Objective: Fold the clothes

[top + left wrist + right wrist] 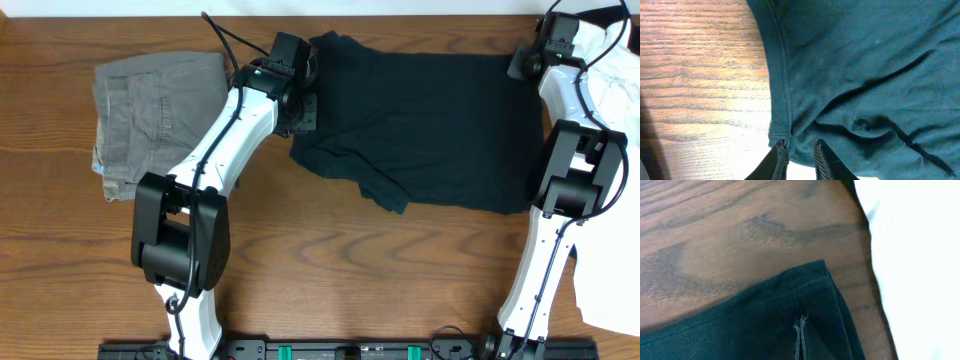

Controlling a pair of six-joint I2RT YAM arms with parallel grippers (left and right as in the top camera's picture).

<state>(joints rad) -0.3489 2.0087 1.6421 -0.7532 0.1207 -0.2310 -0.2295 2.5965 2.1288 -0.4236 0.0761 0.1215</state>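
Black T-shirt (430, 120) spread mostly flat across the middle of the wooden tabletop (350, 270), back to the camera, lower-left part bunched into a loose, creased flap. Left gripper (303, 112) raised above the table at the shirt's left edge; in the left wrist view (800, 152), narrowly parted and clamped on the cloth just beside the stitched hem, soft wrinkles fanning out to the right, bare wood grain to the left. Right gripper (520, 66) at the shirt's far right corner; in the right wrist view (800, 330), tips pressed together over the dark fabric near that corner, no telling whether any cloth is caught between them. Grey-green trousers (150, 110) folded in a rough pile at the left end of the tabletop, just beyond the left arm and apart from the T-shirt. White garment (612, 110) heaped along the right edge, close beside the shirt's corner, with a strip of bare wood between them in the right wrist view
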